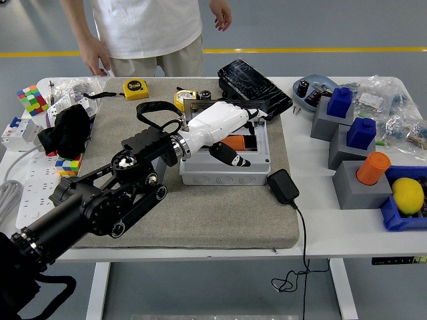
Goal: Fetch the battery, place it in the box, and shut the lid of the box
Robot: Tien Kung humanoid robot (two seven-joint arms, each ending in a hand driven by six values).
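Now, in the head view, the left hand (223, 123) is hovering over the grey box (225, 155) near the table's (313, 200) centre, fingers spread loosely and gripping nothing. The orange battery (233, 143) is lying inside the box, just under the hand at its five o'clock. The lid (220, 105) is standing open at the box's twelve o'clock, so placing looks finished and closing is remaining. The right hand is not showing.
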